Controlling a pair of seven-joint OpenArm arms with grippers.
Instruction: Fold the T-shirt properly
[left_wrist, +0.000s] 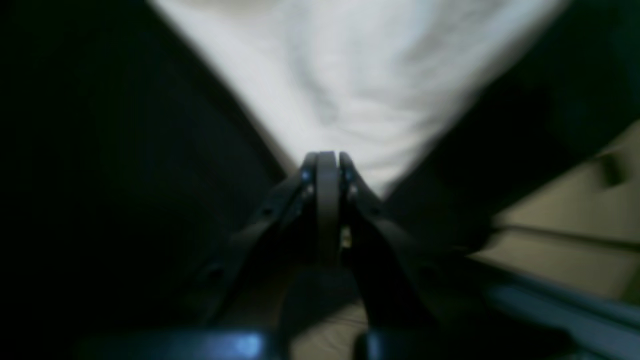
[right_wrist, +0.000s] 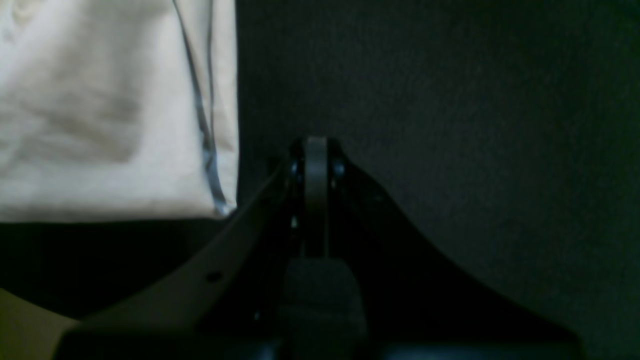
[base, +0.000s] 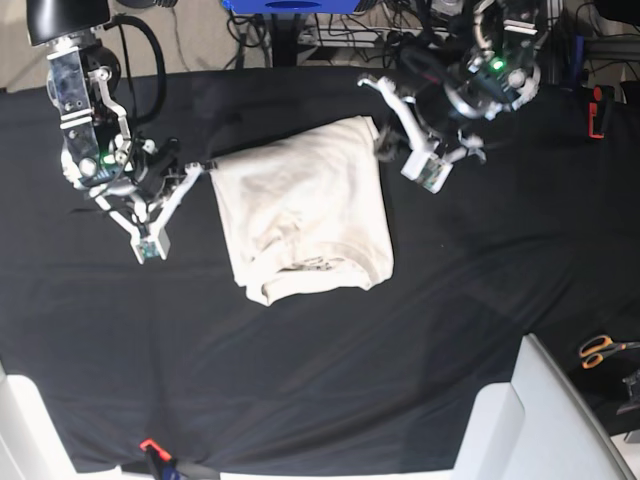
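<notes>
Two arms flank the T-shirt (base: 303, 207), which we take as our landmark; it lies partly folded on the black cloth (base: 300, 380), about midway across the table and a little toward the far edge.

Left of the shirt in the base view we see the right gripper (base: 205, 166), its tip just beside the shirt's upper left corner. In the right wrist view our right gripper (right_wrist: 316, 150) has its jaws pressed together with nothing between them; the shirt's (right_wrist: 115, 110) edge sits just to one side of it and apart from it, with only black cloth (right_wrist: 450, 125) ahead of the tip.

Right of the shirt's upper right corner in the base view sits the left gripper (base: 383, 146), at the edge of the fabric. In the left wrist view our left gripper (left_wrist: 327, 160) is likewise clenched, and the pale shirt (left_wrist: 350, 75) spreads out directly beyond its tip. That view is blurred, so we cannot tell whether any fabric is pinched between the jaws or merely lies behind them.

Far right of the shirt, near the table's edge, lie orange-handled scissors (base: 601, 349).
</notes>
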